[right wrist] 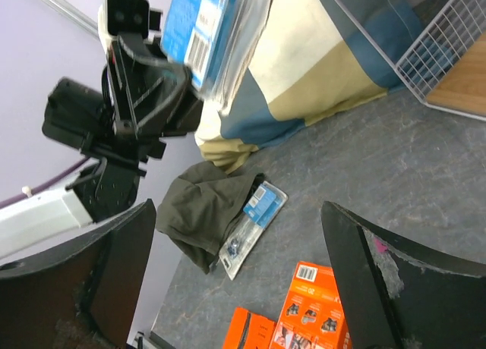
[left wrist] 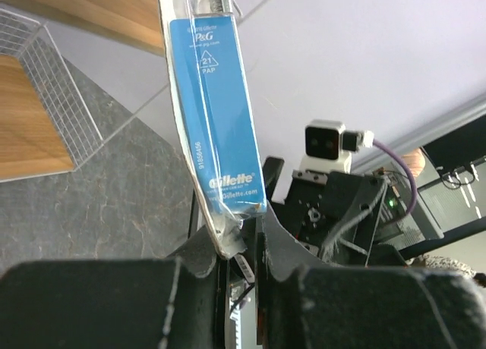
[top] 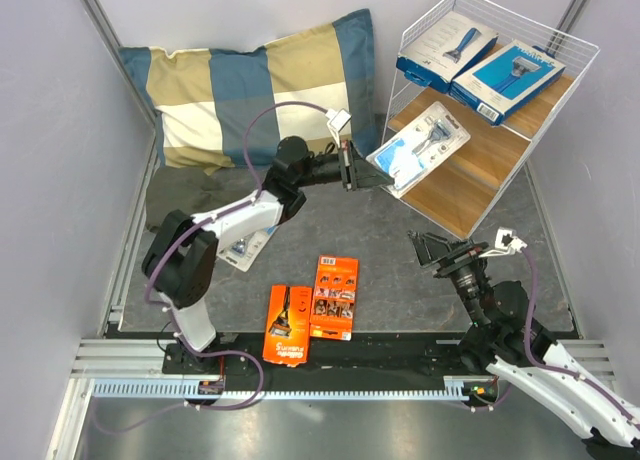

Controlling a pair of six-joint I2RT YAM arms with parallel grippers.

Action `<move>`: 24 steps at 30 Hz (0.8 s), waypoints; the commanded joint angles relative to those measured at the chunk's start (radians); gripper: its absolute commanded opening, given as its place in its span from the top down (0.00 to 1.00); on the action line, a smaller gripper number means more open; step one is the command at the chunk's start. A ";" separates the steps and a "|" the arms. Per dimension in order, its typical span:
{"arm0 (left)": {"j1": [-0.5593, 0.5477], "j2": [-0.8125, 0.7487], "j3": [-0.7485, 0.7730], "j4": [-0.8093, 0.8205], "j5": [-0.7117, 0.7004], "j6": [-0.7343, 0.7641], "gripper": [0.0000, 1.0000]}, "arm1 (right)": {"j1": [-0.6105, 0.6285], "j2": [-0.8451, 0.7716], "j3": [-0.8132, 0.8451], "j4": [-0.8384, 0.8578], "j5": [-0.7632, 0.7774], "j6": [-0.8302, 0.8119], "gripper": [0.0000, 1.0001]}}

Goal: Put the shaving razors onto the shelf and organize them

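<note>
While scanning the top view, found the left gripper [top: 362,170] just above centre, fingers nipped tight on the near edge of a clear blister pack [top: 420,148]. Saw that pack tilted, its far end overlapping the front left corner of the middle board of the shelf [top: 480,180] at upper right; could not tell whether touching the wood. Confirmed the pinch in the left wrist view: blue backing card upright at centre frame, bottom edge wedged between the dark fingers [left wrist: 199,259].

Counted a first blue box [top: 445,48] and a second blue box [top: 508,78] side by side on the top board. Found the other blister pack [top: 250,248] flat on the grey mat [top: 400,270] left of centre, partly under the left arm, against an olive cloth [top: 180,195]. Spotted a first orange card [top: 286,325] and a second orange card [top: 335,297] edge to edge at lower centre.

Found the right gripper [top: 432,246] at lower right, fingers spread wide, gripping nothing, well apart from every pack. Noted a checked pillow [top: 260,90] at upper left.
</note>
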 commanded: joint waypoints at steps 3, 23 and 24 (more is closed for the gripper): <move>0.004 0.129 0.225 -0.068 0.029 -0.032 0.98 | 0.000 -0.023 -0.006 -0.123 0.023 0.058 0.02; 0.008 0.420 0.704 -0.225 -0.003 -0.149 0.98 | 0.000 -0.057 0.006 -0.289 0.057 0.129 0.02; 0.008 0.423 0.715 -0.236 -0.009 -0.144 0.98 | 0.000 -0.058 0.006 -0.290 0.058 0.132 0.02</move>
